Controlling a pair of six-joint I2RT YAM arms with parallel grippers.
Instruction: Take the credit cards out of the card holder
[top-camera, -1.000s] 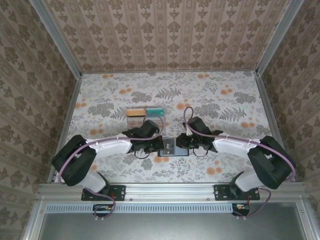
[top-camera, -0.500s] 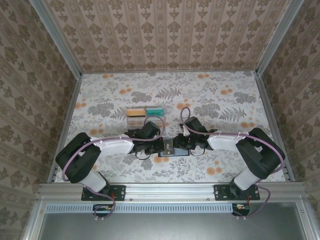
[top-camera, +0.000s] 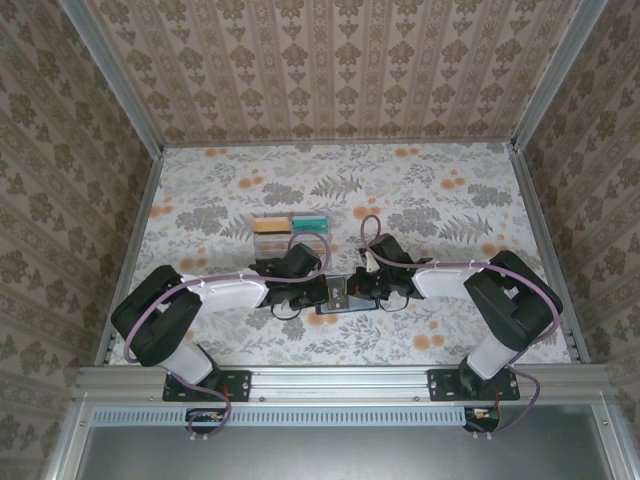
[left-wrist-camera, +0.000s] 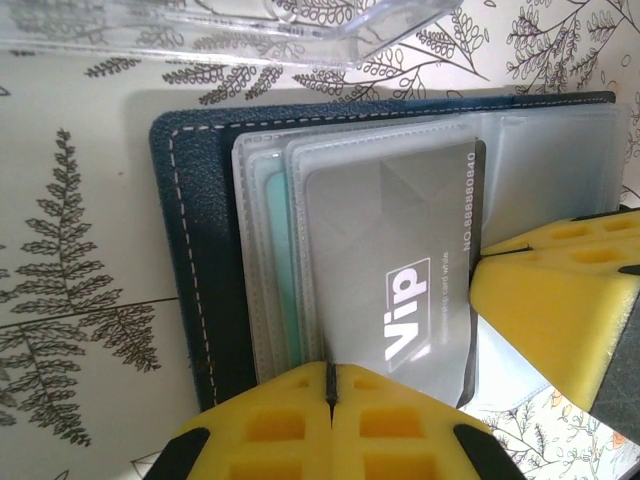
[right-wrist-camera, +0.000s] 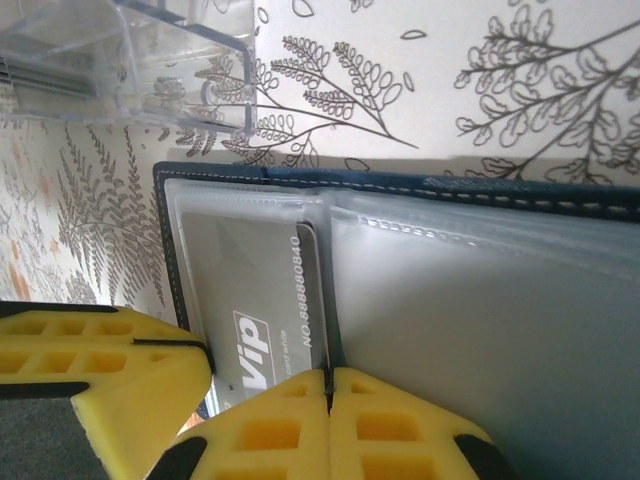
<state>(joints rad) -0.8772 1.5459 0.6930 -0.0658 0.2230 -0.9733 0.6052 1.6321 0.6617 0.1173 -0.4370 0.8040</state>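
A dark blue card holder (top-camera: 345, 298) lies open on the floral table between my two grippers. One of its clear sleeves (left-wrist-camera: 270, 250) holds a black credit card (left-wrist-camera: 400, 250) with white "Vip" print. My left gripper (left-wrist-camera: 328, 385) is shut on the sleeve edge of the card holder (left-wrist-camera: 190, 250). My right gripper (right-wrist-camera: 328, 385) is shut on the numbered edge of the black card (right-wrist-camera: 262, 300), which pokes out of its sleeve. Its yellow fingers (left-wrist-camera: 560, 290) show at the right of the left wrist view. An orange card (top-camera: 268, 226) and a teal card (top-camera: 311, 222) lie farther back.
A clear plastic tray (left-wrist-camera: 250, 30) stands just beyond the holder and is also in the right wrist view (right-wrist-camera: 130, 60). Metal rails and patterned walls (top-camera: 320, 70) enclose the table on three sides. The right page of the holder (right-wrist-camera: 480, 320) is empty clear plastic.
My right arm has drawn in leftward toward the holder and its jaws have closed on the card's edge. The left gripper stays shut in place.
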